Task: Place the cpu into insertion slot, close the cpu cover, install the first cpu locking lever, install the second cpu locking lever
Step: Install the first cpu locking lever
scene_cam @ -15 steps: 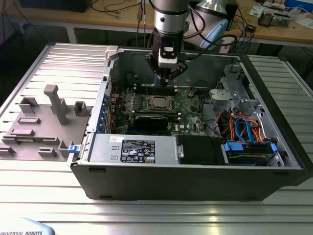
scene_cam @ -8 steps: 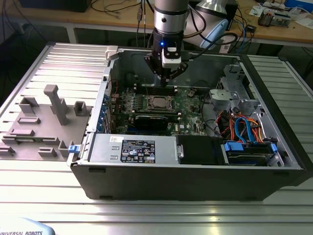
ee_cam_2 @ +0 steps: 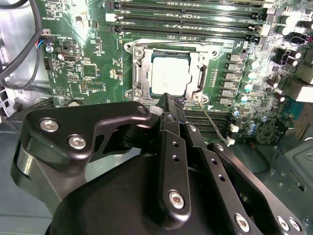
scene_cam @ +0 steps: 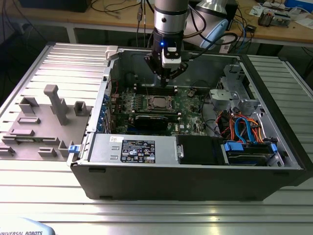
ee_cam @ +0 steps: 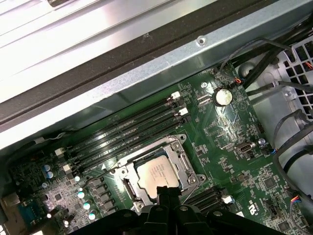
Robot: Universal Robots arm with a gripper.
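The cpu [ee_cam_2: 168,76] lies flat in the insertion slot [ee_cam_2: 134,93], silver top up, on the green board. The cpu cover [ee_cam_2: 200,73] is down around it as a silver frame. One thin wire lever [ee_cam_2: 164,47] runs along the slot's near edge. A second wire lever [ee_cam_2: 215,125] angles away from the slot's corner over the memory slots. My gripper [ee_cam_2: 168,100] is shut with nothing in it, its tip well above the cpu area. In the exterior view the gripper [scene_cam: 166,76] hangs above the cpu [scene_cam: 159,103]. In the first wrist view the gripper [ee_cam: 166,190] sits at the cpu's [ee_cam: 155,174] edge.
The open computer case [scene_cam: 93,171] lies on a ribbed metal table. Long black memory slots [ee_cam_2: 186,22] flank the socket. Coloured cables [scene_cam: 239,129] and a drive bay fill the exterior view's right. A grey fixture tray [scene_cam: 44,122] stands at its left.
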